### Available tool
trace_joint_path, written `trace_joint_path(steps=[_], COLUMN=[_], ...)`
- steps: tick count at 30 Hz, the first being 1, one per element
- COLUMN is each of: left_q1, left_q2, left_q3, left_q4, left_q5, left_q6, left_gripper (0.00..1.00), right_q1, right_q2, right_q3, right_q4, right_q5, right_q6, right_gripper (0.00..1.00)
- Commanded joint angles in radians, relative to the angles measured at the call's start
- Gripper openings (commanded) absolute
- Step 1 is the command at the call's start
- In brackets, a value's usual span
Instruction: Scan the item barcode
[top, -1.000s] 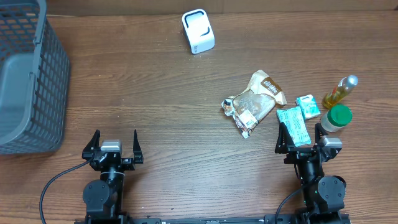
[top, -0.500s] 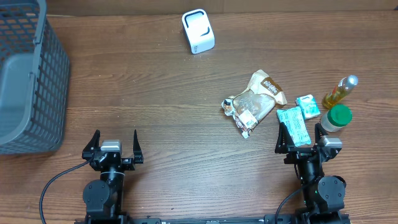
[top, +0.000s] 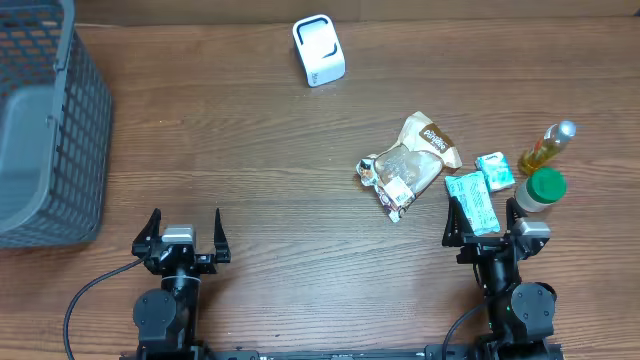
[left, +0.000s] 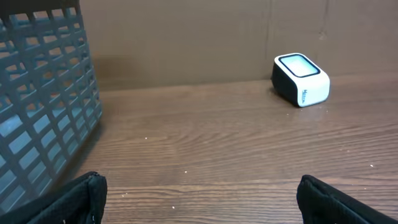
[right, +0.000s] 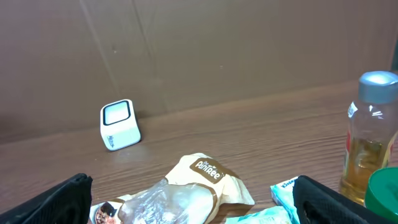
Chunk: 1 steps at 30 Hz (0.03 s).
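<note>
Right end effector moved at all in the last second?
No. In the overhead view the right end effector sits in the same spot, open, next to the teal packet and the green lid.

Desk (top: 250, 150): brown wood, darker grain streaks.
Basket (top: 60, 120): grey, open lattice walls.
Scanner (top: 318, 50): white body, black rim round a pale window.
Bag (top: 412, 160): tan and brown, white lettering, clear panel.
Packet (top: 470, 202): teal, white print.
Small packet (top: 494, 170): same teal.
Bottle (top: 546, 148): yellow liquid, silver cap.
Lid (top: 546, 187): green.
Left fingers (left: 74, 199), right fingers (right: 56, 199): black.
Wall (right: 249, 50): plain brown.
</note>
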<state>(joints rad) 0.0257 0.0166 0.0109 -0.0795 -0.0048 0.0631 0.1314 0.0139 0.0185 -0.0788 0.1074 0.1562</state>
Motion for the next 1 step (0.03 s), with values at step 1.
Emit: trace_joint_path(steps=[1], left_q1=[-0.007], left_q2=[-0.012], left_q3=[-0.006], left_q4=[0.002], left_q5=[0.005], left_q6=[0.019], left_gripper=[1.0], right_q1=[-0.003], right_q2=[-0.011], right_q3=[-0.011], right_q4=[0.005], right_q5=[-0.005], right_q6=[-0.005], right_gripper=[1.0])
